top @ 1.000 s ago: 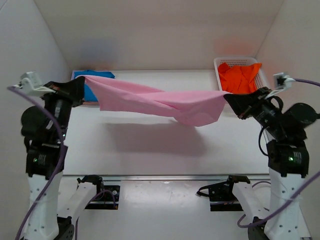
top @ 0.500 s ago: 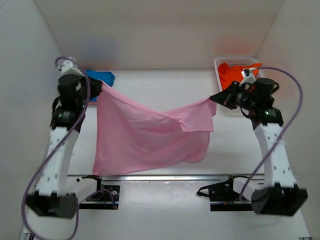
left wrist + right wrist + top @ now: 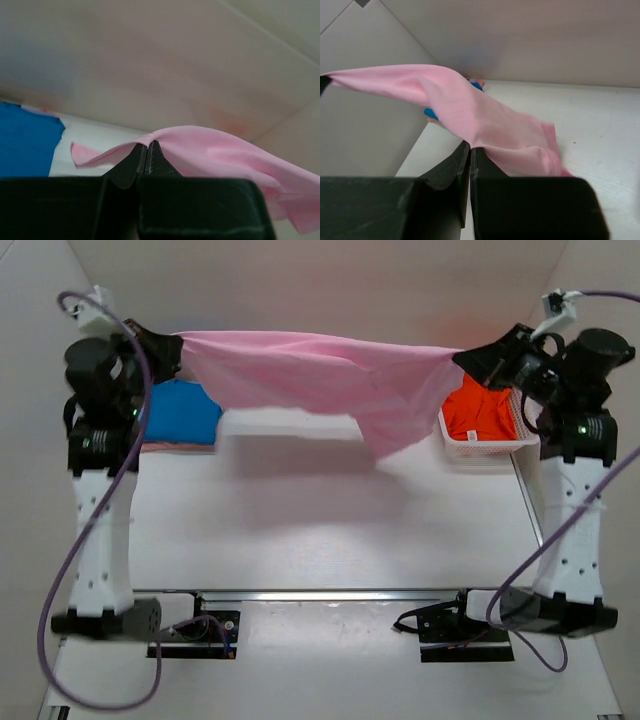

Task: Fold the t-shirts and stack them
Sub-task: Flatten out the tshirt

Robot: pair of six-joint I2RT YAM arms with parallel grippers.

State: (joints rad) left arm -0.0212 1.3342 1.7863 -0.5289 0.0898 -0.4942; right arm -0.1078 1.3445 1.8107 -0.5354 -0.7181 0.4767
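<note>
Swings both arms upright again, wrists high and far back, undoing the low drape of half a second ago. Clamps the left gripper [image 3: 172, 348] on one edge of the pink t-shirt [image 3: 320, 365] and the right gripper [image 3: 465, 358] on the opposite edge, pinched tight on cloth in both wrist views. Hangs the shirt stretched between them, clear of the table [image 3: 320, 530], with one loose flap sagging right of centre. Reads as a shake-out to flatten it ahead of any fold. Leaves the blue t-shirt [image 3: 180, 410] lying at far left and the orange t-shirt [image 3: 478, 412] in the basket [image 3: 480, 452] at far right.
</note>
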